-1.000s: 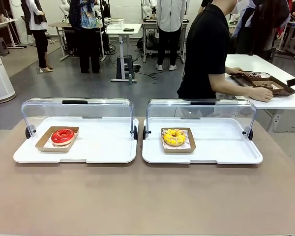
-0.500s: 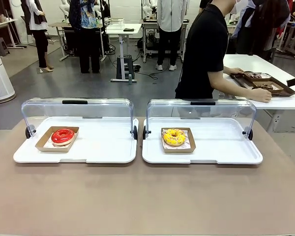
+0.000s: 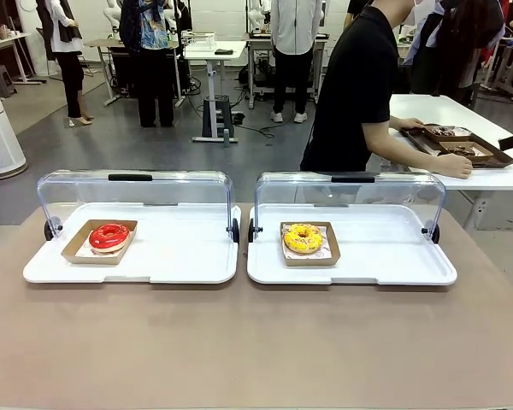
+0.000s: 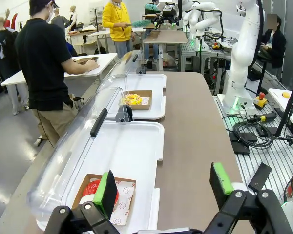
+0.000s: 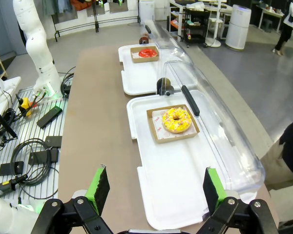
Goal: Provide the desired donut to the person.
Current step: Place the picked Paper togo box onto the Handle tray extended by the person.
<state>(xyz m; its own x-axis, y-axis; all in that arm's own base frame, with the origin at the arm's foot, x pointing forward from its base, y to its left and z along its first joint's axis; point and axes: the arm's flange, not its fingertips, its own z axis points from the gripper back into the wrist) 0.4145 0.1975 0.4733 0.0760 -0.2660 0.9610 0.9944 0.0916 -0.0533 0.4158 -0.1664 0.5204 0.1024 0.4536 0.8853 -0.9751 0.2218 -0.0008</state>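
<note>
A red-glazed donut (image 3: 109,236) lies in a cardboard tray on the left white tray (image 3: 179,256); it is also in the left wrist view (image 4: 95,189) and far off in the right wrist view (image 5: 147,52). A yellow donut (image 3: 303,238) sits in its cardboard tray on the right white tray (image 3: 385,256), seen also in the wrist views (image 5: 176,119) (image 4: 133,99). The person (image 3: 359,85) in a black T-shirt stands beyond the table, turned to a side table. My left gripper (image 4: 163,187) and right gripper (image 5: 154,187) hang open above the table, holding nothing.
Both white trays have clear hinged lids (image 3: 135,190) (image 3: 350,192) raised at the back. A side table (image 3: 462,141) at the right holds brown trays of donuts. Other people stand farther back. The brown table (image 3: 256,342) spreads bare in front of the trays.
The person has shifted slightly to the left while leaning over the side table. The donuts and trays have not moved.
</note>
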